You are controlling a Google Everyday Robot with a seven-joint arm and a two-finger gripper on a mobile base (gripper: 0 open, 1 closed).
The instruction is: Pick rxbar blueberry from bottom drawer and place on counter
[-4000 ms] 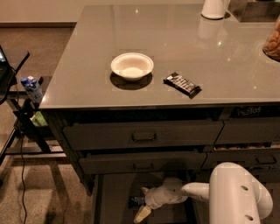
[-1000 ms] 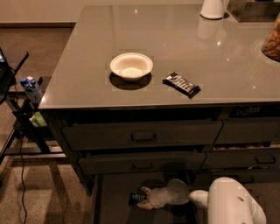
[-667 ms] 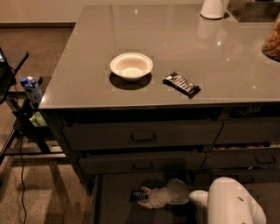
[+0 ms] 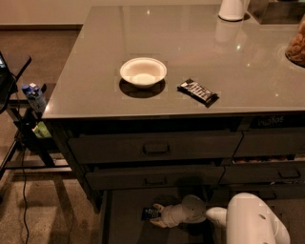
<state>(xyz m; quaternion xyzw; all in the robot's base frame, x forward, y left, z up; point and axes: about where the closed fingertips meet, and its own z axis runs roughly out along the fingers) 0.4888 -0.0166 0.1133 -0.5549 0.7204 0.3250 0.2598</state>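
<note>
The bottom drawer [image 4: 126, 209] is pulled open below the two handled drawers. The rxbar blueberry [image 4: 148, 213], a small dark bar with pale print, lies on the drawer floor. My gripper [image 4: 156, 215] is low inside the drawer, reaching left, with its tip right at the bar's right end. Whether it holds the bar does not show. My white arm [image 4: 255, 221] comes in from the bottom right. The glossy grey counter [image 4: 190, 43] lies above.
On the counter stand a white bowl [image 4: 143, 72], a longer black bar with white lettering [image 4: 198, 91], a white vessel [image 4: 232, 9] at the back and a snack container [image 4: 298, 45] at the right edge. A stand with a blue bottle [image 4: 34, 97] is at the left.
Since four seconds ago my gripper has moved down and slightly left in the drawer to the bar. Over the last second it has barely moved.
</note>
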